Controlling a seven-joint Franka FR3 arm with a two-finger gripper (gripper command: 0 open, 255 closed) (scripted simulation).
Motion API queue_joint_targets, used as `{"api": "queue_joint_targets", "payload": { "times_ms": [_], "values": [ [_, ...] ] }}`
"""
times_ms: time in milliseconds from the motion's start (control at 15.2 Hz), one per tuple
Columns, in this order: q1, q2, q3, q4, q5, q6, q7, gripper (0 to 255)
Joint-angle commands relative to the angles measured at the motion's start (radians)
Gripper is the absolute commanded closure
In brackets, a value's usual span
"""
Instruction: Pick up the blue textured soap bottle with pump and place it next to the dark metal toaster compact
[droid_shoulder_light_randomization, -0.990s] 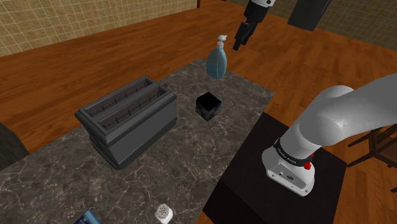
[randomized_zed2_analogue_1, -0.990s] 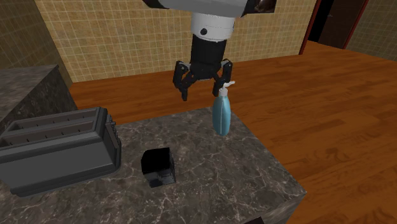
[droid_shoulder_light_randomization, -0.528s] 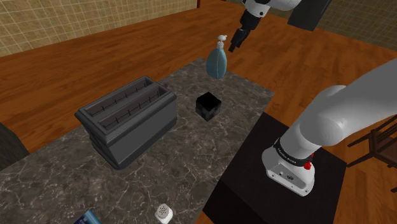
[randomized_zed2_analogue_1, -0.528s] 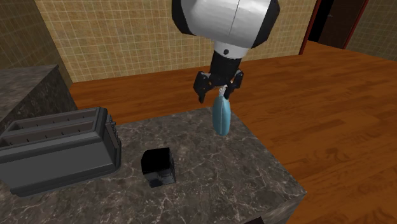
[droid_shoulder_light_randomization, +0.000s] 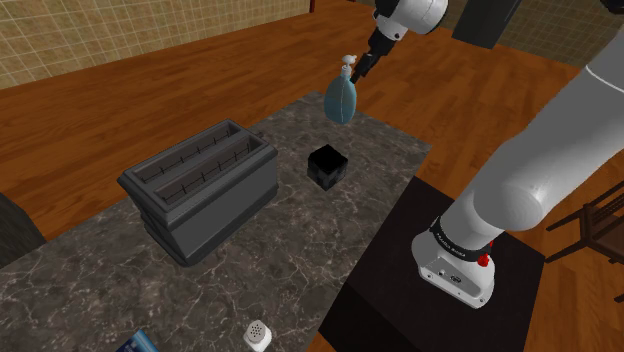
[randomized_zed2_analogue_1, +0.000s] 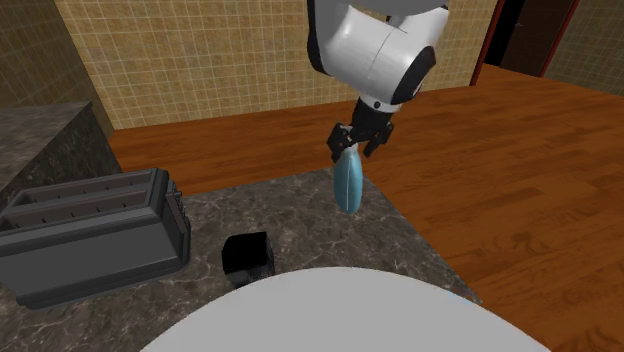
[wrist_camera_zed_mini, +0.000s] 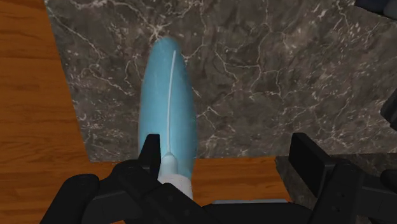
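Gripper (wrist_camera_zed_mini: 226, 145) fingers wide apart, clasping nothing. One finger (wrist_camera_zed_mini: 151, 151) sits just beside the pump neck of the blue soap bottle (wrist_camera_zed_mini: 168, 102); contact unclear. Bottle stands upright at the marble counter (droid_shoulder_light_randomization: 300, 250) corner, well apart from the dark toaster (droid_shoulder_light_randomization: 200, 183). Shoulder view adds a black cube (droid_shoulder_light_randomization: 326, 166) between them.

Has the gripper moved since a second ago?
Yes. In the shoulder view the gripper has come left and down, toward the pump of the blue soap bottle, which stands unmoved.

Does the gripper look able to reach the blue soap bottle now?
Probably yes: the open gripper sits just above the soap bottle, nothing between, though the bottle is off-centre beside one finger.
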Motion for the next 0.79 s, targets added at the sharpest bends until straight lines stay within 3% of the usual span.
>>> {"api": "queue_joint_targets", "payload": {
  "times_ms": [0, 198, 726],
  "values": [
    [-0.004, 0.083, -0.022, 0.054, 0.099, 0.011, -0.098, 0],
    [-0.029, 0.189, -0.024, 0.134, 0.217, 0.007, -0.203, 0],
    [-0.033, 0.273, 0.008, 0.14, 0.304, 0.065, -0.258, 0]
  ]
}}
